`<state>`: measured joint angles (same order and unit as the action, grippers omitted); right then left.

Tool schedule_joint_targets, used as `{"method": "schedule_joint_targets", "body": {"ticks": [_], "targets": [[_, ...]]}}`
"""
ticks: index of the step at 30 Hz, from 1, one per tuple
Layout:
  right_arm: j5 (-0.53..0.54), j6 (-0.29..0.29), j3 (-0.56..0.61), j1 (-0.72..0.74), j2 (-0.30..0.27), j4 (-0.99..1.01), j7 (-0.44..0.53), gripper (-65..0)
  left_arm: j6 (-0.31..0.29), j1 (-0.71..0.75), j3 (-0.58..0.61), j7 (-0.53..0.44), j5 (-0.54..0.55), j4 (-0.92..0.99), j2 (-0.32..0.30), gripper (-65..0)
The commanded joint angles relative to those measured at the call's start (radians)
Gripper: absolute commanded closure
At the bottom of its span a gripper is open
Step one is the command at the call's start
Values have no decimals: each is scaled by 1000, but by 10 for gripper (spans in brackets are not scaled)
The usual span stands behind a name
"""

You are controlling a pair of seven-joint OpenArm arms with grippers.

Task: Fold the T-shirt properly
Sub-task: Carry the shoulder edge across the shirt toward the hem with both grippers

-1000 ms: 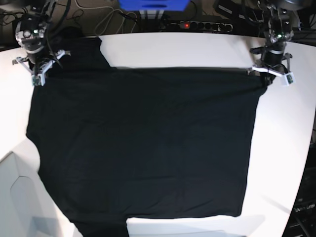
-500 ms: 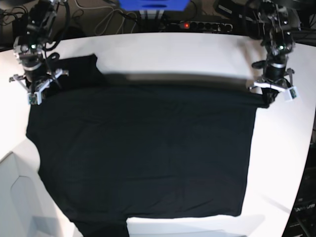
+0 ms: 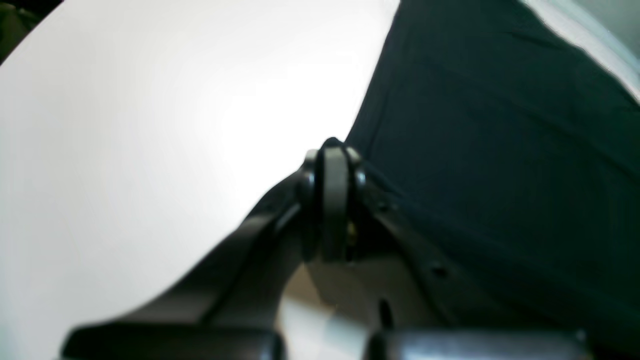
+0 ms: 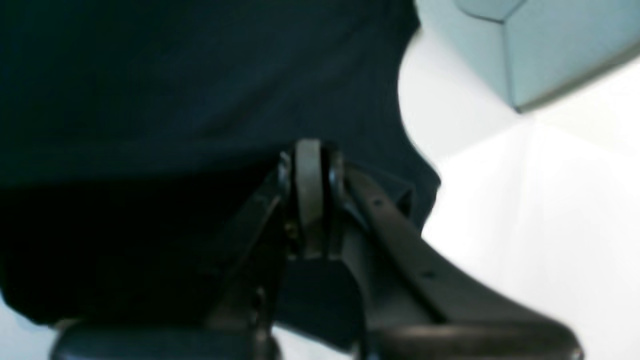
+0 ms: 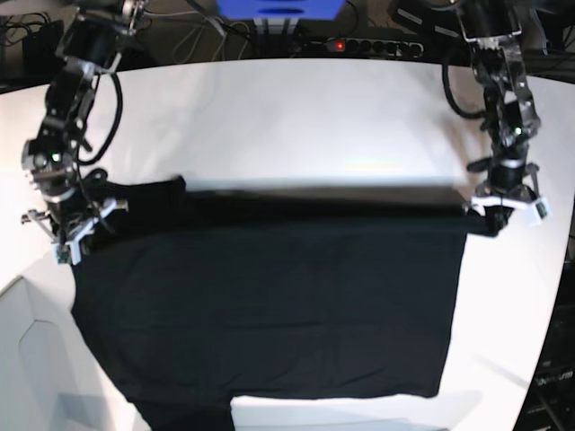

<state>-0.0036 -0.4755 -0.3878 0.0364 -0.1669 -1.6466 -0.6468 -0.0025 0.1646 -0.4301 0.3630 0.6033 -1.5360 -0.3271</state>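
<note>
Grippers, left (image 5: pixel 503 208) and right (image 5: pixel 65 229), both pinch your big black cloth T-shirt (image 5: pixel 269 305); fairly even pulling across the table keeps the fold nearly straight.

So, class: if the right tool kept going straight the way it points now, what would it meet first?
The right tool, shut on the T-shirt edge, points down at the cloth spread beneath it. It would likely meet that black fabric first, then the table underneath; depth is unclear.
</note>
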Motion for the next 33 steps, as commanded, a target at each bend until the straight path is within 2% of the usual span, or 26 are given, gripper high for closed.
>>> {"method": "schedule_joint_targets", "body": {"ticks": [1,5,12,18,25,28,33], "targets": [[4,-6,0,38,-26,4,22,0,2,-27,14,-29,-1,-5,-14,0],[4,-6,33,125,-59,115,22,0,6,-86,67,-29,-1,25,-22,0],[3,-6,39,264,-73,266,28,0,6,-188,129,-29,-1,110,-22,0],[3,-6,40,348,-79,366,31,0,3,-270,133,-29,-1,171,-23,0],[3,-6,43,409,-81,448,32,0,2,-314,133,-29,-1,233,-23,0],[3,-6,80,425,-81,481,32,0,2,-319,133,-29,-1,234,-16,0],[3,-4,112,417,-81,486,75,0,6,-326,133,-29,-1,253,-14,0]]}}
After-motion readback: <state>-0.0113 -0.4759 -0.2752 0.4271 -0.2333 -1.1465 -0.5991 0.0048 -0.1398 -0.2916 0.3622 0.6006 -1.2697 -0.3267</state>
